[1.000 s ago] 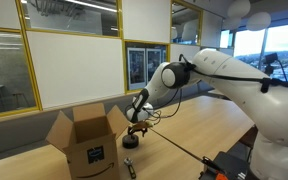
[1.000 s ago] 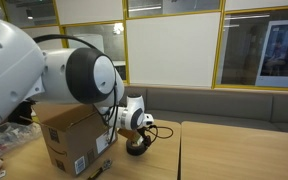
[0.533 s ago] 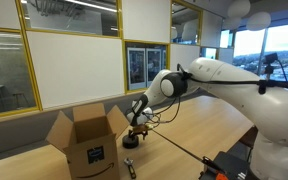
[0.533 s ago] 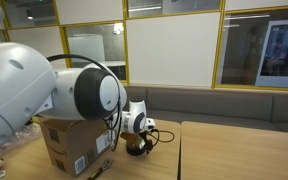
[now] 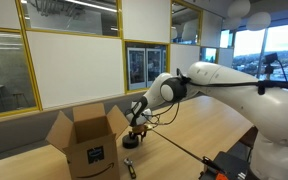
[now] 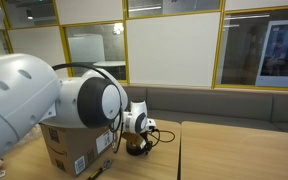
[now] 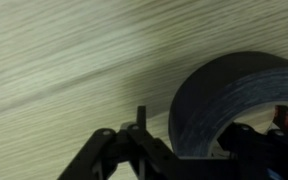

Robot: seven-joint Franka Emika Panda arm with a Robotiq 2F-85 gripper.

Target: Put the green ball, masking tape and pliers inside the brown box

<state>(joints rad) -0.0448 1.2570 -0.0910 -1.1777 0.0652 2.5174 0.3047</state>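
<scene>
The brown box [image 5: 88, 142] stands open on the wooden table, and it shows in both exterior views [image 6: 72, 146]. The dark masking tape [image 5: 130, 141] lies flat just beside the box [image 6: 136, 149]. My gripper [image 5: 134, 129] hangs right over the tape [image 6: 136, 139]. In the wrist view the gripper [image 7: 184, 150] is open and straddles the near wall of the tape [image 7: 234, 100], with one finger [image 7: 112, 152] outside the ring and the other finger [image 7: 250, 146] in its hole. The pliers lie on the table in front of the box. The green ball is out of view.
A dark seam [image 5: 179, 148] runs across the table toward dark gear [image 5: 229, 165] at the table's near corner. Glass office walls stand behind the table. The robot's own arm [image 6: 44, 100] fills much of an exterior view.
My gripper has come down a little onto the tape. The box, tape and pliers have not moved.
</scene>
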